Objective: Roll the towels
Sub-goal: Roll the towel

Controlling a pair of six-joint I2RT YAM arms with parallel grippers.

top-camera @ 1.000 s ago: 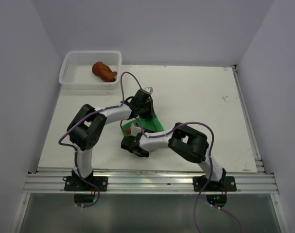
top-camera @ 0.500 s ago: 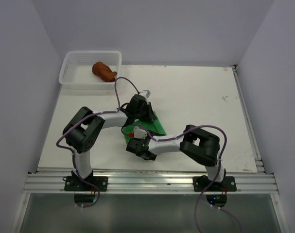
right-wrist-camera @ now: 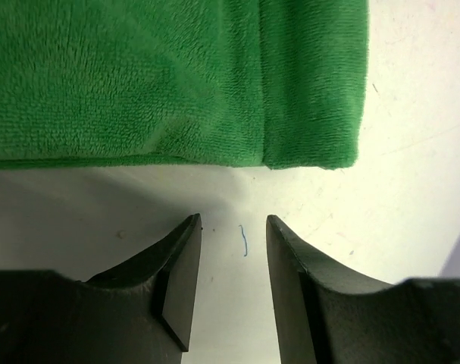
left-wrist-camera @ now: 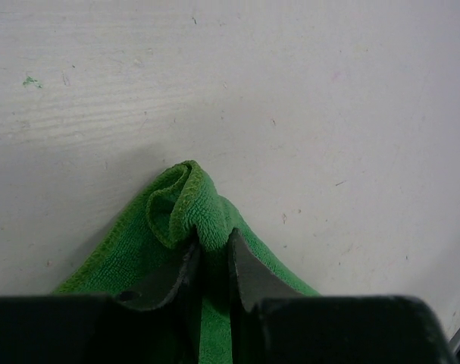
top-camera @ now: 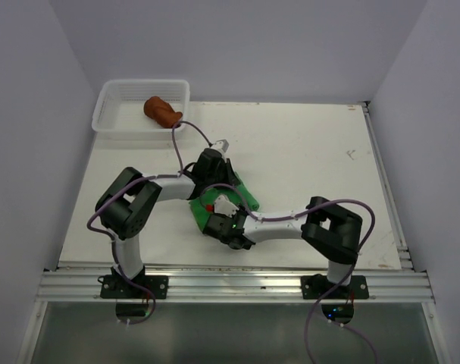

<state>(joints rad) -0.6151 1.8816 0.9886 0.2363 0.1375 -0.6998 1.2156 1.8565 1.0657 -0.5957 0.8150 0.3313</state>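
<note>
The bright green towel (top-camera: 245,194) lies partly folded in the middle of the table. My left gripper (top-camera: 222,184) is shut on a raised fold at its corner; the left wrist view shows the fingers (left-wrist-camera: 213,241) pinching the green terry (left-wrist-camera: 176,205). My right gripper (top-camera: 214,211) is open and empty, low over bare table just short of the towel's near edge (right-wrist-camera: 176,76); its jaws (right-wrist-camera: 233,224) hold nothing. The rust-brown towel (top-camera: 163,111) lies bunched in the white mesh basket (top-camera: 112,114).
The basket stands at the table's far left corner. Grey walls close in the left, back and right sides. A metal rail (top-camera: 237,284) with both arm bases runs along the near edge. The two arms come close together over the towel.
My left gripper has barely moved at the green towel's corner. The right arm's elbow has swung right, and its gripper now sits at the towel's near edge.
</note>
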